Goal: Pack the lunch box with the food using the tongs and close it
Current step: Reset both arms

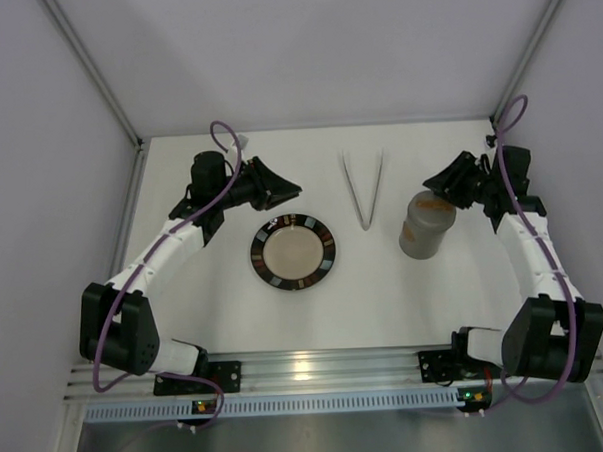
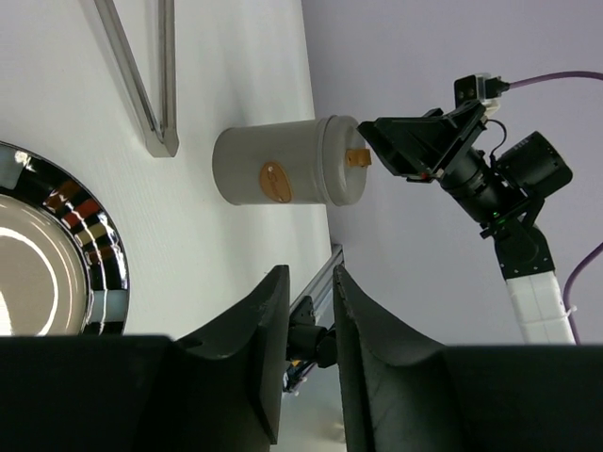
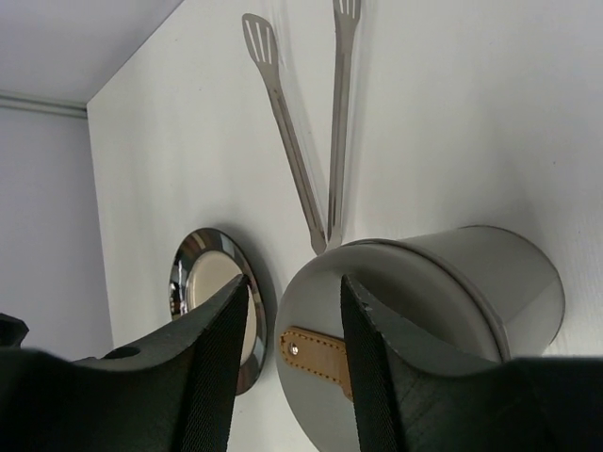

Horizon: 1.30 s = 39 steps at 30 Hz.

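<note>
While the lunch box (image 3: 513,282) stands below the right end effector (image 3: 294,292), fingers (image 3: 221,348) apart, empty, above its lid (image 3: 415,306)

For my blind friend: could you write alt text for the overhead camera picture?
On a white table, a robot's right gripper is poised at a lidded grey lunch box, its left gripper beside a dark-rimmed plate. Silvery tongs lie between them.

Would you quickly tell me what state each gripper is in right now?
Left gripper: slightly open, holding nothing.
Right gripper: open, straddling the tan tab on the lunch box lid, not gripping it.
</note>
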Each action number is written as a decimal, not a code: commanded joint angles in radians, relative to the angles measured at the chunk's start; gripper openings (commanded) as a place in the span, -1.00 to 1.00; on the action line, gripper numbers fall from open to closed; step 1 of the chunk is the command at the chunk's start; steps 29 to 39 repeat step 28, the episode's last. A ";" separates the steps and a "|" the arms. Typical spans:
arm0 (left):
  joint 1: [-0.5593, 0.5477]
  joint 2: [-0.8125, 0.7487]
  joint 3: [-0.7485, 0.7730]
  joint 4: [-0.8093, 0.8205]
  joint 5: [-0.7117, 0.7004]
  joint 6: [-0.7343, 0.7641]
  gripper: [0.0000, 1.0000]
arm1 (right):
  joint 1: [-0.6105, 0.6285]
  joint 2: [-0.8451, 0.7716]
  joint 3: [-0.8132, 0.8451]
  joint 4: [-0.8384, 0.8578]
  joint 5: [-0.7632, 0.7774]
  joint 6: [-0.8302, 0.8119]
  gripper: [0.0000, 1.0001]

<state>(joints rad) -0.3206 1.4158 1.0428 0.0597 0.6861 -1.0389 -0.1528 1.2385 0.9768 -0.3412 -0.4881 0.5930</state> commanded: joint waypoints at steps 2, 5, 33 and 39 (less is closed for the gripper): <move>0.000 -0.035 0.059 -0.040 -0.010 0.068 -0.33 | 0.010 -0.047 0.108 0.004 0.019 -0.035 -0.09; 0.000 -0.049 0.072 -0.061 -0.014 0.105 0.04 | 0.021 -0.062 0.183 -0.022 0.037 -0.056 -0.03; -0.005 -0.153 0.267 -0.488 -0.255 0.476 0.97 | 0.384 -0.177 0.233 0.077 0.200 -0.190 0.99; -0.005 -0.153 0.267 -0.488 -0.255 0.476 0.97 | 0.384 -0.177 0.233 0.077 0.200 -0.190 0.99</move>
